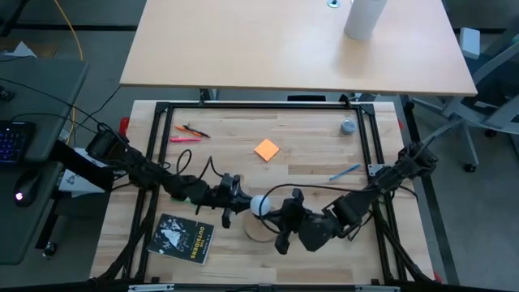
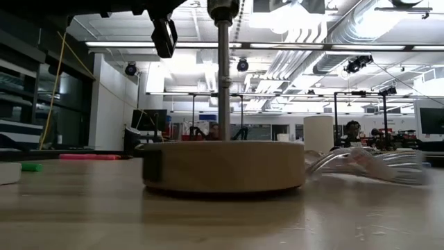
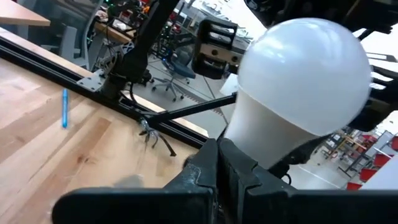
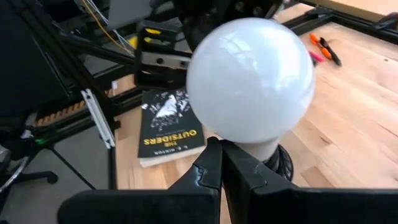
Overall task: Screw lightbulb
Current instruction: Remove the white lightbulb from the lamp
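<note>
While lightbulb [image 1: 259,204] sits over the wooden disc [image 1: 261,229], both grippers' jaws flank it, grip unclear.

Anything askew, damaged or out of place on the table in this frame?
Nothing stands out. The lightbulb looks intact above the wooden disc, between the left end effector and right end effector; book and pens lie flat.

Bright ceiling strip lights [image 2: 208,44] flood the low view, glare glints off the lightbulb [image 4: 250,81], and the close wooden disc [image 2: 223,165] sits softly blurred.
</note>
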`<state>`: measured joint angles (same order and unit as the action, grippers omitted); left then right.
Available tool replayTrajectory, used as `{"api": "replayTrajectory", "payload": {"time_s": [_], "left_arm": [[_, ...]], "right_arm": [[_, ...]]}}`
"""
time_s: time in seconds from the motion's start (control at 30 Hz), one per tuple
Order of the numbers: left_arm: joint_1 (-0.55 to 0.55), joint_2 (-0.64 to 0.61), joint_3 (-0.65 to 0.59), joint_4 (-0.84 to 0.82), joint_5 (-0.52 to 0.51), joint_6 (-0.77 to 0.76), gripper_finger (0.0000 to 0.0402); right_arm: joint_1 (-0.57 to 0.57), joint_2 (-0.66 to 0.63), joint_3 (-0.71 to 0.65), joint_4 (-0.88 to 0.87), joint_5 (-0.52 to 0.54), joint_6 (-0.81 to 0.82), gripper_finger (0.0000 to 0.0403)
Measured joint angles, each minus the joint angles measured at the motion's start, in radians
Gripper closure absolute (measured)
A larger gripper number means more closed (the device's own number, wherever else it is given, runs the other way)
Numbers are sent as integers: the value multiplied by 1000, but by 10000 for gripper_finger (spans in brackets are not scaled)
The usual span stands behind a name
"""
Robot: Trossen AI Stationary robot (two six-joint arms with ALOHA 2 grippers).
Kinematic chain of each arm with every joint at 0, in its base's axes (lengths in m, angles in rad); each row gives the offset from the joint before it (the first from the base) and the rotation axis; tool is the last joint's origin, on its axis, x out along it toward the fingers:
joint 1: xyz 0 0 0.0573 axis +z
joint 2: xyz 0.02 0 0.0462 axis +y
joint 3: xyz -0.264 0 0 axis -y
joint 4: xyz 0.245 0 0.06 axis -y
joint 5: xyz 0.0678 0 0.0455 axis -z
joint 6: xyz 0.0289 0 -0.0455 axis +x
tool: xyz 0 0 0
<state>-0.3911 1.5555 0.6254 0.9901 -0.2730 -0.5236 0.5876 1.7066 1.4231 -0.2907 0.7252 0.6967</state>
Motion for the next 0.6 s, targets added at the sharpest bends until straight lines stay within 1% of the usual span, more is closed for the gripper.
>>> {"api": "replayTrajectory", "payload": {"time_s": [0.17,0.3,0.43,0.6], "left_arm": [[-19,-3,0,-2,12,-25,402],[-40,-30,-7,-29,38,-25,402],[-60,-98,-9,-125,39,-24,401],[-77,-205,-9,-311,24,-21,402]], "right_arm": [[19,-3,1,-76,29,44,403],[30,-3,1,-146,65,93,403],[48,-16,1,-274,112,174,403],[77,-59,1,-440,151,287,403]]}}
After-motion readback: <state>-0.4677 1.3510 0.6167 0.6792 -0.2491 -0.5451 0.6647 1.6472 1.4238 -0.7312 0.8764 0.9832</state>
